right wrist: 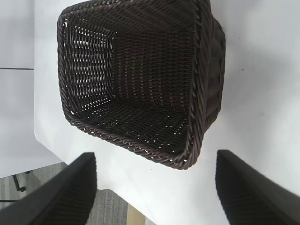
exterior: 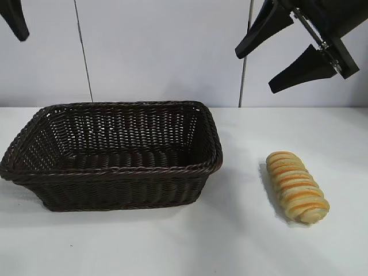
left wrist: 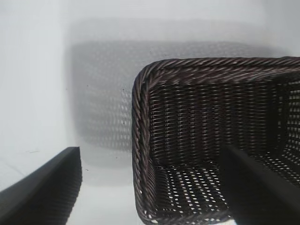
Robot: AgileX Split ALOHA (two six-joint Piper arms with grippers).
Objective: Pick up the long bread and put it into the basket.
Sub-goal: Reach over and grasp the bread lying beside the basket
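Observation:
The long bread (exterior: 296,187), a golden-tan ridged loaf with orange stripes, lies on the white table right of the basket (exterior: 115,169). The basket is large, dark brown wicker, empty, at centre-left; it also shows in the left wrist view (left wrist: 140,140) and the right wrist view (right wrist: 201,93). My right gripper (exterior: 259,72) hangs open and empty high above the table, up and a little left of the bread. My left gripper (exterior: 17,26) sits high at the far left above the basket's left end; its fingers (left wrist: 51,183) stand wide apart, holding nothing. The bread is out of both wrist views.
The white table (exterior: 241,241) extends in front of and right of the bread. A pale wall with vertical seams stands behind. The right wrist view shows the table's edge and grey floor (right wrist: 108,206) beyond the basket.

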